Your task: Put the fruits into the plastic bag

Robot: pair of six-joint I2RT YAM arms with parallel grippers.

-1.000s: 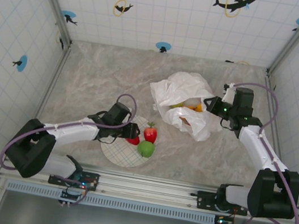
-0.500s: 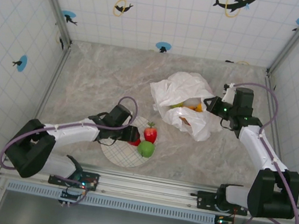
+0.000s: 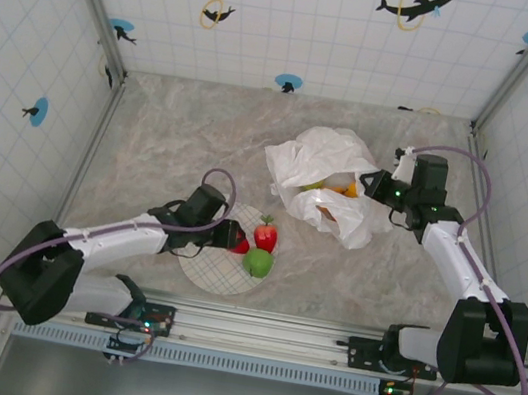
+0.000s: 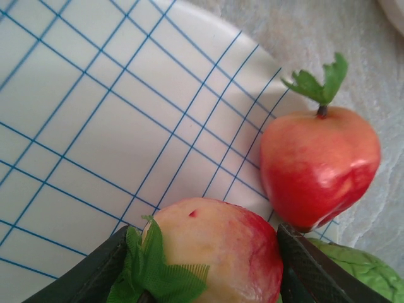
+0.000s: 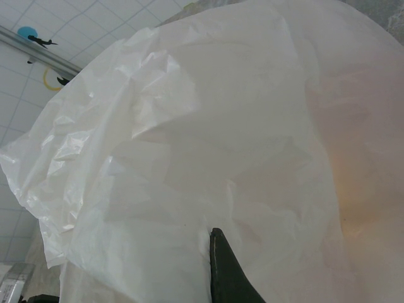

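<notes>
Fruit remaining outside the plastic bag point(image 3: 326, 162): three pieces, all at the right-hand part of the round gridded plate point(image 4: 95, 126), which sits on the bench point(image 3: 170, 151) just ahead of the left arm's base.

Item 1, red-and-yellow fruit point(image 4: 221, 249) with a green cloth leaf. It lies on the plate between the left fingers point(image 4: 101, 278). One finger stands at each side of it, set at a middling gap and close against its flanks. Whether they press on it firmly cannot be told; the leaf covers the contact on one side.

Item 2, red apple point(image 4: 319, 164) with a green leaf on its stem. It sits upright at the plate's rim, just beside item 1 and apart from the fingers.

Item 3, green fruit point(image 3: 256, 262). It rests at the plate's near right edge, touching or almost touching item 2.

Bag: crumpled and wrinkled, lying on the bench to the right of centre, a little apart from the plate. Its mouth faces the near side. Orange fruit point(image 3: 348, 187) shows inside the opening, with a yellow-green piece next to it that is too small to identify.

Right fingers point(image 5: 224, 271): closed tight on the bag's film at its right edge. White film drapes around the one dark fingertip seen from the wrist.
</notes>
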